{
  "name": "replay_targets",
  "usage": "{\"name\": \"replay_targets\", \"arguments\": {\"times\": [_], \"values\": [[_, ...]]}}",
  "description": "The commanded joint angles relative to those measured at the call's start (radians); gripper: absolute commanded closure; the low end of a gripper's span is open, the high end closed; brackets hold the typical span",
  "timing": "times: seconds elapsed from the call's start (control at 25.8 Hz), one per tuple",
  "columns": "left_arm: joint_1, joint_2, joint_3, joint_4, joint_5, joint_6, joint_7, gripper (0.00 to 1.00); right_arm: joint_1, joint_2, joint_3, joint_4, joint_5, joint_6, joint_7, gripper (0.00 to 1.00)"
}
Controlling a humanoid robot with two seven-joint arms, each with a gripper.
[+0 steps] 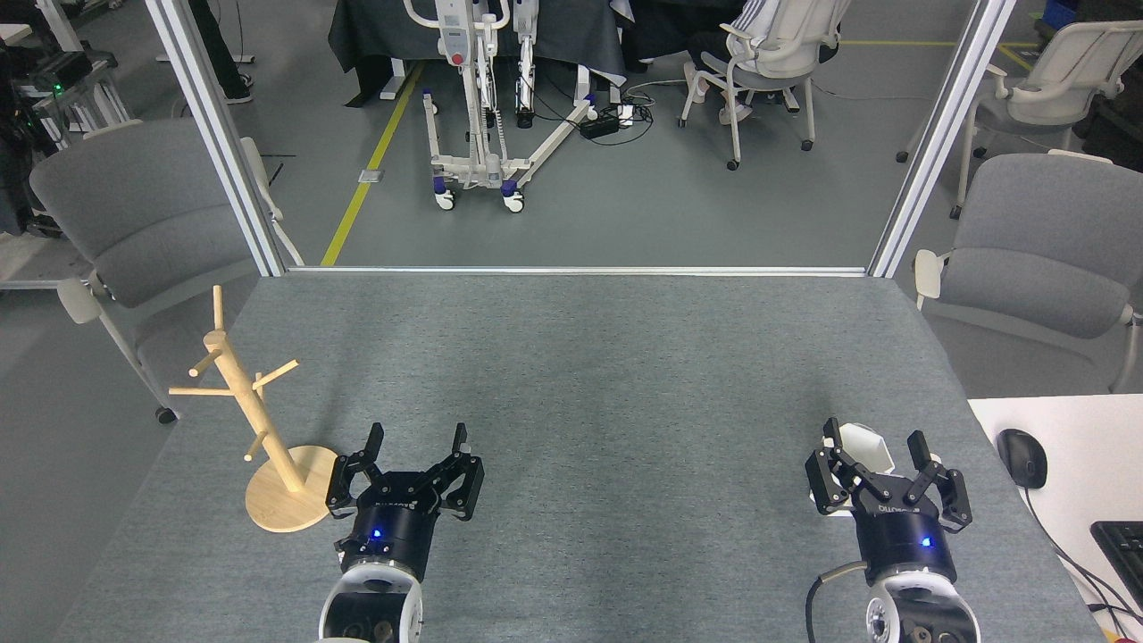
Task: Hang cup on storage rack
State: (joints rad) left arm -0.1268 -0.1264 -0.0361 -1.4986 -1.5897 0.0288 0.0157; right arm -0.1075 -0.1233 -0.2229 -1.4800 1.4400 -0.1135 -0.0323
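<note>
So the white cup (864, 451) sits on the table below the right gripper (877, 446), jaws wide, not clamped yet as far as I can tell. Left gripper (417, 442) is wide and empty, just beside the wooden mug tree (259, 420), well left of the cup. Grey felt tabletop (589, 375); office chairs beyond it.

Rack (268, 429) stands on table (589, 357) at near left, left gripper (418, 438) just right of its base. Cup (862, 451) sits at near right on the table, below the right gripper (880, 442). Mouse (1022, 457) and keyboard (1121, 549) lie on a side desk (1072, 429) further right.
</note>
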Motion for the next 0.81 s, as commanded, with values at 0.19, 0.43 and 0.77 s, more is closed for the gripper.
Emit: {"name": "replay_targets", "arguments": {"times": [0.19,0.43,0.77], "values": [[0.009,-0.002,0.001,-0.011,0.002,0.005,0.009,0.01,0.005,0.001,0.007,-0.003,0.000,-0.009,0.000,0.01],[0.010,-0.001,0.001,-0.048,0.002,0.011,0.009,0.01,0.063,-0.004,0.005,-0.046,0.000,-0.058,-0.009,0.01],[0.012,0.001,-0.002,-0.069,0.002,-0.001,0.009,0.01,0.147,-0.067,-0.061,0.093,0.002,-0.123,-0.055,0.01]]}}
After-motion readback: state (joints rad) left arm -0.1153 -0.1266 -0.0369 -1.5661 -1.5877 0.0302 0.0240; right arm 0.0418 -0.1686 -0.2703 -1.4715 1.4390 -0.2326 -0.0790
